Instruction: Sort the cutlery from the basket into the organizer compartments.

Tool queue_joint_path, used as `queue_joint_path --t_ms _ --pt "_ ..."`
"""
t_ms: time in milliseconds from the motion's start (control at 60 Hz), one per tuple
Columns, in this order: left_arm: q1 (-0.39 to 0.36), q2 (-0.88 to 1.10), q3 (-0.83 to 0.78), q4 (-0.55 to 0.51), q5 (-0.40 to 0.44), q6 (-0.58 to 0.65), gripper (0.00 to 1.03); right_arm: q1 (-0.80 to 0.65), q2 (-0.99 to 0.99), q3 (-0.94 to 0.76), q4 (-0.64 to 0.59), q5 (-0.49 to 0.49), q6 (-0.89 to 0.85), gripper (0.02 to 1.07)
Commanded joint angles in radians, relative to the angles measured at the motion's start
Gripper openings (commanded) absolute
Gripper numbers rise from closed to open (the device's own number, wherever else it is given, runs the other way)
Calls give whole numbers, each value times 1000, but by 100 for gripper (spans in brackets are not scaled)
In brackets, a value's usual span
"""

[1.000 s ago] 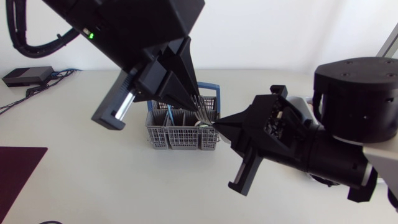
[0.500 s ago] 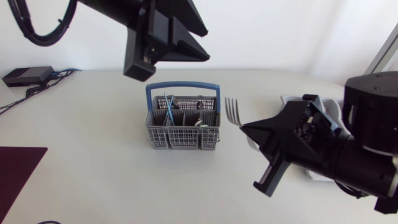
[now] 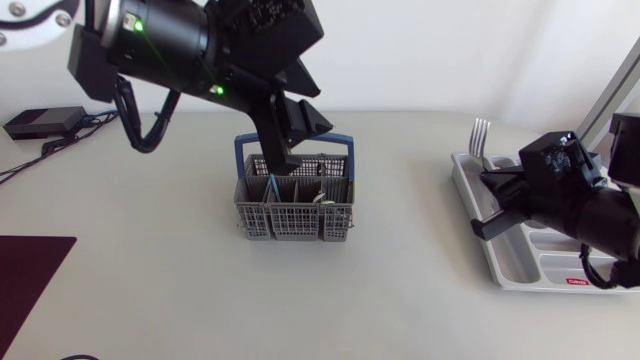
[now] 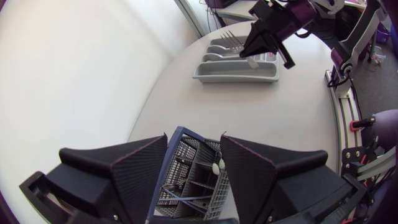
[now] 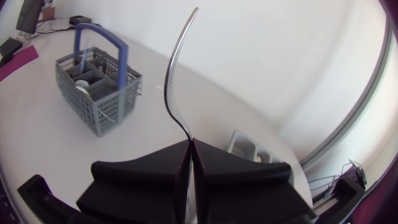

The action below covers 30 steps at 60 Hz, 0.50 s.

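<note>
Your right gripper (image 3: pixel 491 178) has swung right to the smooth grey organizer (image 3: pixel 518 263), pinching one curved metal fork (image 3: pixel 480 134); your left gripper (image 4: pixel 194 167) hangs spread above one grey mesh basket (image 3: pixel 294 208).

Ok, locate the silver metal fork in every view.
Head view: silver metal fork upright in the right gripper, by the grey plastic organizer tray.
Left wrist view: fork far across the table, above that tray.
Right wrist view: fork edge-on, rising from the shut fingers.
Shared landmark: grey mesh basket with blue handle.
</note>
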<state>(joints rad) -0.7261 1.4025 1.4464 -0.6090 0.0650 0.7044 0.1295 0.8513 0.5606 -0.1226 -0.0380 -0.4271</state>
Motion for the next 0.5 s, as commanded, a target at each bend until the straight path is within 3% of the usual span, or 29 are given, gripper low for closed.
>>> queue_joint_path --t_ms 0,483 --pt "-15 -33 -55 37 -24 -40 60 -88 74 -2 47 -16 -4 8" --pt "-47 -33 -165 137 -149 -117 60 -423 552 226 209 20 7 8"
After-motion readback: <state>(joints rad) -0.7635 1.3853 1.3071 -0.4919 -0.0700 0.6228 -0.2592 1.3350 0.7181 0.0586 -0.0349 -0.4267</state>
